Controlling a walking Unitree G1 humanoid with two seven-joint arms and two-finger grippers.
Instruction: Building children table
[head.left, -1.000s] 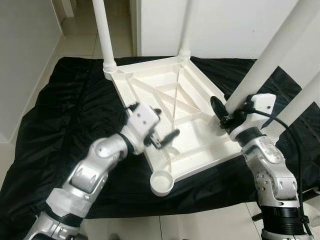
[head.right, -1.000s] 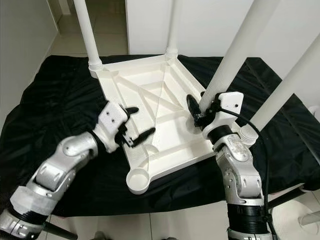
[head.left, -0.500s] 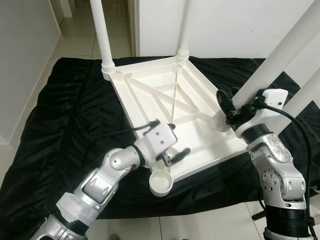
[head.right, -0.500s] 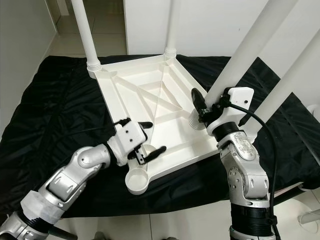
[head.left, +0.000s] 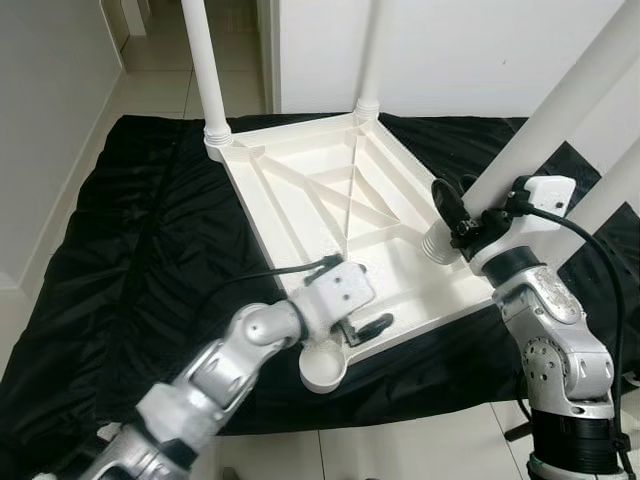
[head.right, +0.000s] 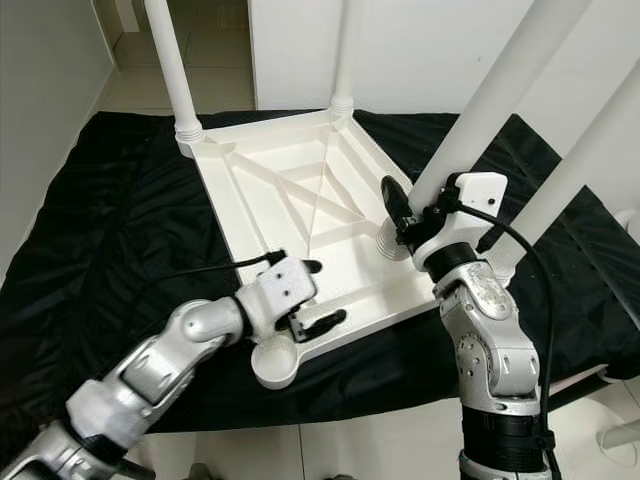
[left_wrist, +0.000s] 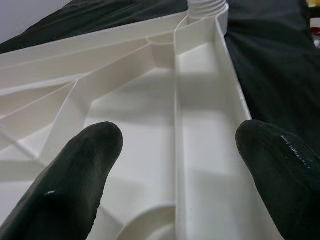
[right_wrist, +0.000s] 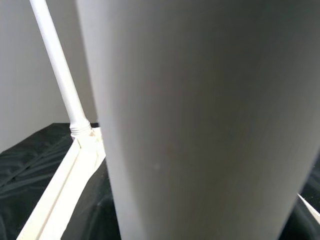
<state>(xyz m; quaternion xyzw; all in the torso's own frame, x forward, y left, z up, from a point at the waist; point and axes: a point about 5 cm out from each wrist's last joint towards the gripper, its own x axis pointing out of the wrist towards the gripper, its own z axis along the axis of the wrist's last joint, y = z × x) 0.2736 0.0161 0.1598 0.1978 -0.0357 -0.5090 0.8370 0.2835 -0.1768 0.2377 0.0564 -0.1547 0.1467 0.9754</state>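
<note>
Item: white plastic table top (head.left: 330, 215), inverted on black cloth (head.left: 130, 250). Ribbed underside up.

Progress: three legs (head.left: 205, 70) seated; near socket (head.left: 323, 366) still open, apparently awaiting a leg.

Right gripper (head.left: 452, 222) clamped on loose leg (head.left: 545, 120), its threaded end at the top's right edge (not seated).

Left gripper (head.left: 362, 322), fingers spread, over the rim beside the near socket.

I see open room over the ribbed middle of the upturned tabletop (head.left: 330, 190). My left gripper (head.left: 355, 322) blocks the lower centre, beside the bare corner socket (head.left: 323, 367). Three upright legs (head.left: 205, 65) fence the top, and the leg (head.left: 560, 110) in my right gripper (head.left: 455, 222) bars the right.
</note>
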